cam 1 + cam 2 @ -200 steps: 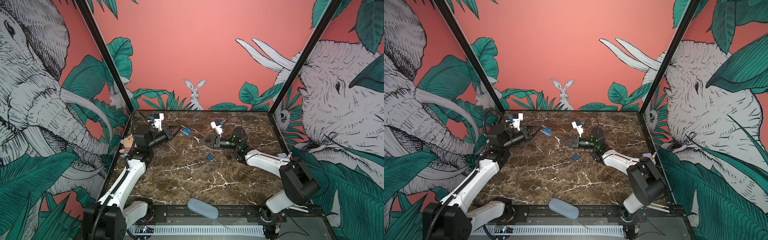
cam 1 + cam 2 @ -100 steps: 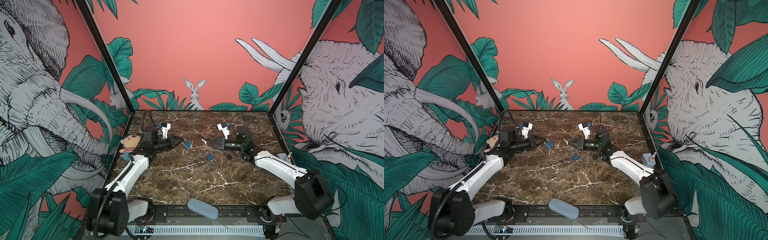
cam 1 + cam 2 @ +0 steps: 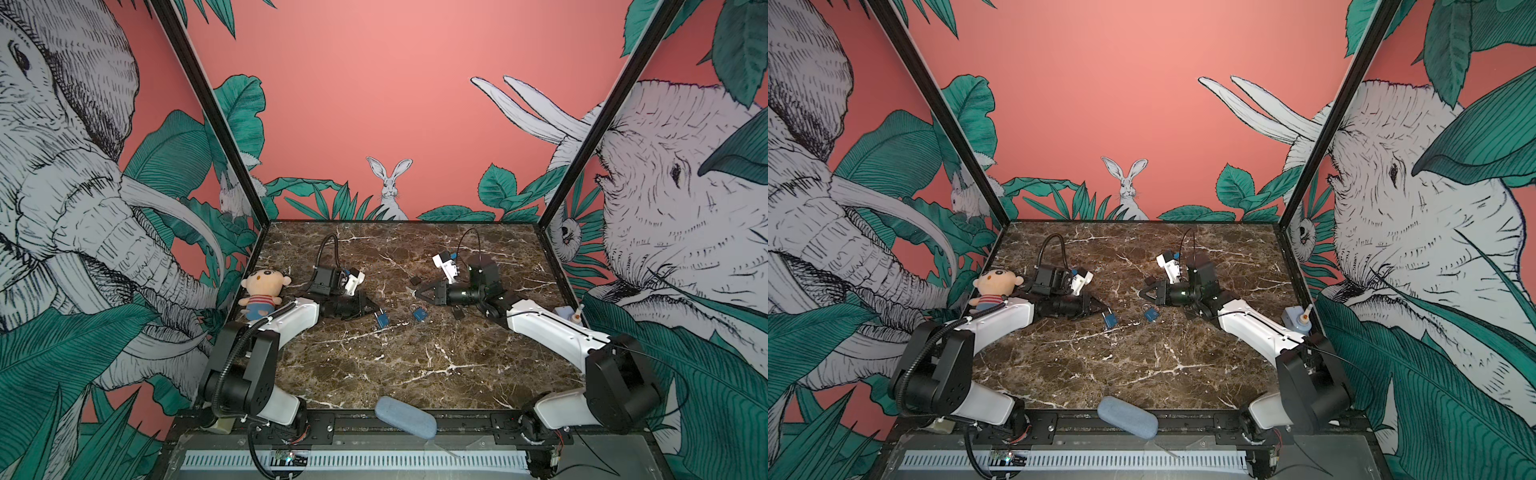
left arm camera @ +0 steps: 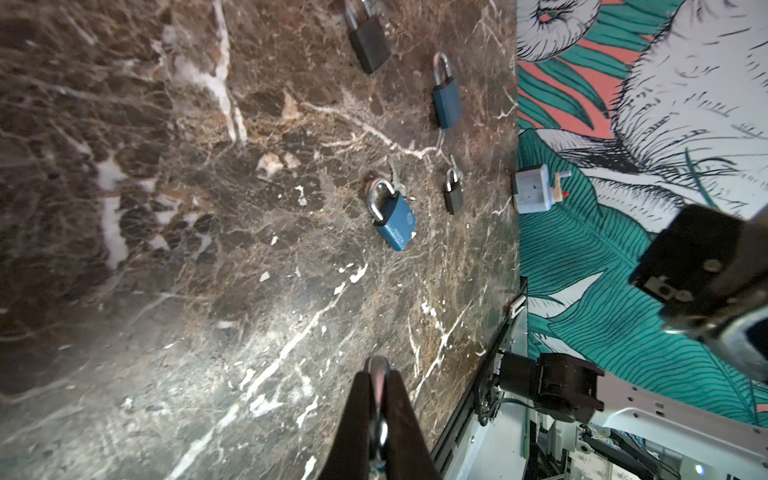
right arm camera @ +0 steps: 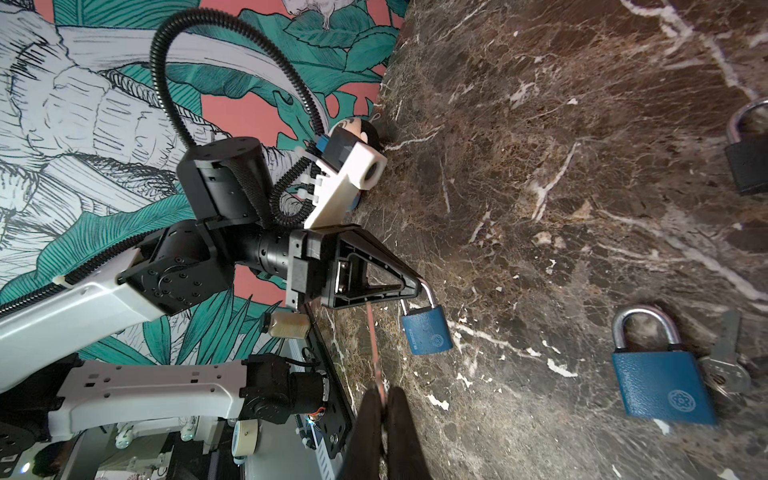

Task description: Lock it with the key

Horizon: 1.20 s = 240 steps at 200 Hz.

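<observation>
Above the desk's [image 3: 374,374] middle: the blue padlock [image 5: 428,330] hangs by its shackle from the left gripper [image 5: 415,286], whose jaws are pinched on it.
Right gripper [image 5: 384,395]: closed on a thin blade, apparently the key [image 5: 374,345], near the lock but apart from it.
Done: lock and key both appear picked up.
Left: set the lock and the key down.

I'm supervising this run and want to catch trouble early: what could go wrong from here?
The left claw grips the small blue padlock only by its steel shackle, so the body may pivot when pushed.
The right claw pinches what looks like a thin metal key at its tips; it could twist or slip.
A second blue padlock with keys lies on the marble table between the claws and could be knocked.
</observation>
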Motion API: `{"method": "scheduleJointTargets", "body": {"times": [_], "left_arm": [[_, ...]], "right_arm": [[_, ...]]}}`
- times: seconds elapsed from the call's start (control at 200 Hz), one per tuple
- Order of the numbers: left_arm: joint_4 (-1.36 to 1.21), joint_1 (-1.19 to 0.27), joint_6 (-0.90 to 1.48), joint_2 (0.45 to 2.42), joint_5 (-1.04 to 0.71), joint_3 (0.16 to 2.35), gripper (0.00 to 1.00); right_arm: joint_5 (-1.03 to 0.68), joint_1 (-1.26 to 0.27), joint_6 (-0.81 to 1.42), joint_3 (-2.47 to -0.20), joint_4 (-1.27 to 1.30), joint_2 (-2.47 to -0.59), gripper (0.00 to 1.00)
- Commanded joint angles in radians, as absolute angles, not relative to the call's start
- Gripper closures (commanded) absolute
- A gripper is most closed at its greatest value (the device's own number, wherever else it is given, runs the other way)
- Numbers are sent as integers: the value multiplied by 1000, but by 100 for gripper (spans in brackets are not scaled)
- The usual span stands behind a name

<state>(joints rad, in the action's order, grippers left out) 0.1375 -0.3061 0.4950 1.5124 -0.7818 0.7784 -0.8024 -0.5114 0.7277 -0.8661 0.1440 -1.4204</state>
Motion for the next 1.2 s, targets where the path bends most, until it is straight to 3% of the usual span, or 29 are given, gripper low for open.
{"method": "scheduleJointTargets", "body": {"times": [0.0,0.66,0.785,0.9,0.97,1.195], "left_arm": [[161,-311,429,1527,-782,815,100],[149,-319,426,1677,-721,826,100],[173,-320,421,1667,-677,826,90],[175,-319,431,1664,-647,824,88],[176,-319,438,1658,-628,821,80],[227,-319,446,1607,-528,818,75]], "right_arm": [[-802,-511,712,-897,176,-1433,100],[-805,-548,736,-916,231,-1514,100],[-791,-555,736,-925,230,-1527,100],[-780,-563,742,-932,235,-1542,100],[-759,-570,738,-939,222,-1549,100],[-600,-619,689,-950,120,-1550,100]]}}
